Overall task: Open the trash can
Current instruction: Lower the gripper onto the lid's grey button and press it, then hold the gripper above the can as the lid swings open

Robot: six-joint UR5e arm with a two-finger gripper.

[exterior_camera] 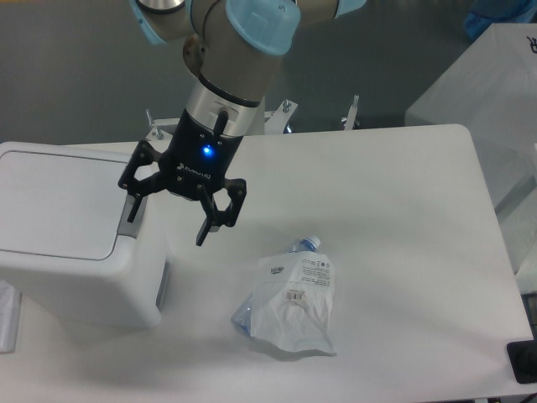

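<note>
Bottle under a crumpled white plastic bag, print too small to read, lies on the bench below-right of the end effector. Its fingers spread wide, empty, beside the trash can, lid shut, at the left of the view.

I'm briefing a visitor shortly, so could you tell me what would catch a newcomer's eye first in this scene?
The black two-finger gripper with its blue light dominates the middle, hanging open at the right edge of the large white trash can, whose lid lies flat and closed on the left. Lower right of it, a clear bottle under a crumpled white plastic bag lies on the white table.
</note>
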